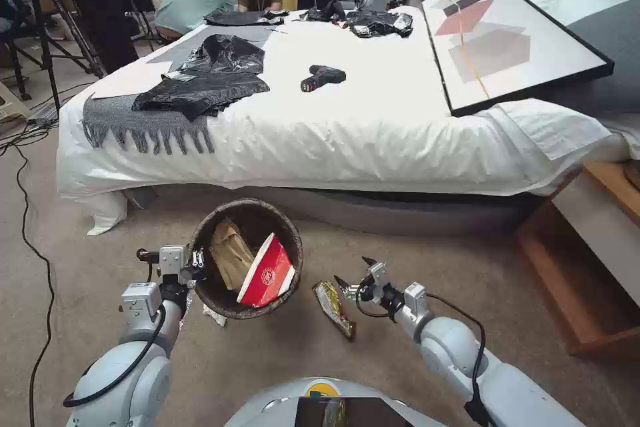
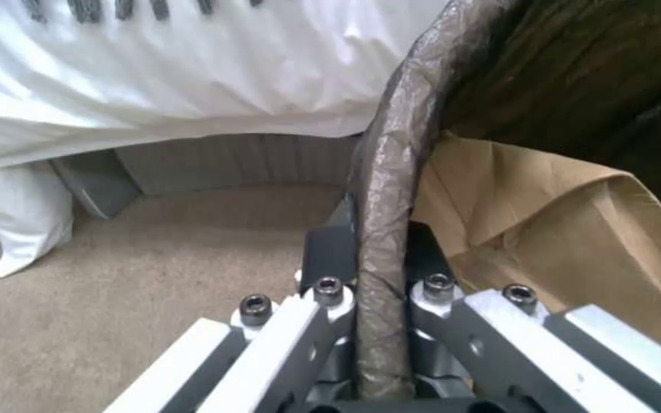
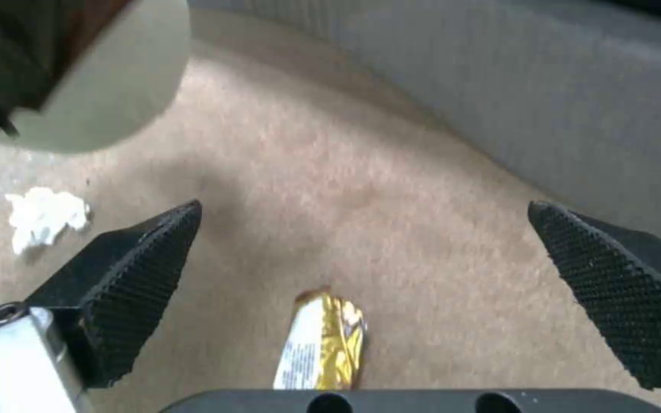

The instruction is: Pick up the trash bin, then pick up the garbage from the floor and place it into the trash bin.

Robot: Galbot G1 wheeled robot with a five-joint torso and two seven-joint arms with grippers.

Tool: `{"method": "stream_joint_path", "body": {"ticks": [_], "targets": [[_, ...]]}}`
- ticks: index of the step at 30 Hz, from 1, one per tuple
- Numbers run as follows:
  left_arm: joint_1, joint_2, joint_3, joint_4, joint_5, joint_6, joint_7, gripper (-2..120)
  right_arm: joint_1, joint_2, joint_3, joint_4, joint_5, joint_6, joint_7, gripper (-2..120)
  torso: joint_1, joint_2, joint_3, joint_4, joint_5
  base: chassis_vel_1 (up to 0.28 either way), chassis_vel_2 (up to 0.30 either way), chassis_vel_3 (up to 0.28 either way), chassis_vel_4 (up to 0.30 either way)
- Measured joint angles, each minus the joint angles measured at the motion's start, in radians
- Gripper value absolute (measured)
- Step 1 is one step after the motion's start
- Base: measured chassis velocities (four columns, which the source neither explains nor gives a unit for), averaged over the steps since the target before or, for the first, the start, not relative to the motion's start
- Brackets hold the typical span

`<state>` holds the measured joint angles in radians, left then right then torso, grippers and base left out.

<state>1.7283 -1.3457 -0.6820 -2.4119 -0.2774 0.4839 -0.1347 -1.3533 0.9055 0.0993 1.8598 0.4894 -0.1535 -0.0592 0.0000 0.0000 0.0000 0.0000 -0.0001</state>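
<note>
Left gripper (image 1: 197, 260) clamped on trash bin (image 1: 247, 257) rim, bin held left of centre, near the bed (image 1: 347, 127). Right gripper (image 1: 352, 271) spread wide over gold wrapper (image 1: 333, 308) on carpet, right of bin.

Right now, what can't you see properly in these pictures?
- Trash bin, head view: its bottom is hidden under the brown paper bag and red-and-white carton.
- Gold wrapper, right wrist view: its near end is cut off by the open right gripper.
- White tissue, head view: mostly hidden behind the bin, which the left gripper holds by the rim.
</note>
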Motion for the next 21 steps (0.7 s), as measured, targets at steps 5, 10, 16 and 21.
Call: {"method": "stream_joint_path", "body": {"ticks": [5,10,16,21], "targets": [[0.0,0.001,0.0,-0.001,0.0,0.0,0.0,0,0.006,0.022,-0.008,-0.057,-0.003,-0.001,-0.01,100,0.0,0.0,0.0,0.0,0.0,0.0,0.0,0.0,0.0],[0.0,0.002,0.0,-0.001,0.0,0.0,0.0,0,0.005,0.038,-0.016,-0.087,-0.013,-0.001,-0.011,100,0.0,0.0,0.0,0.0,0.0,0.0,0.0,0.0,0.0],[-0.001,0.002,0.0,0.0,0.001,0.0,0.001,0,0.006,0.076,-0.033,-0.147,-0.046,0.004,-0.02,100,0.0,0.0,0.0,-0.0001,0.0001,0.0,0.0,0.0,0.0],[-0.001,0.003,0.0,0.001,0.001,0.0,0.001,0,0.01,0.097,-0.043,-0.183,-0.062,0.01,-0.027,100,0.0,0.0,0.0,0.0,0.0,0.0,0.0,0.0,0.0]]}}
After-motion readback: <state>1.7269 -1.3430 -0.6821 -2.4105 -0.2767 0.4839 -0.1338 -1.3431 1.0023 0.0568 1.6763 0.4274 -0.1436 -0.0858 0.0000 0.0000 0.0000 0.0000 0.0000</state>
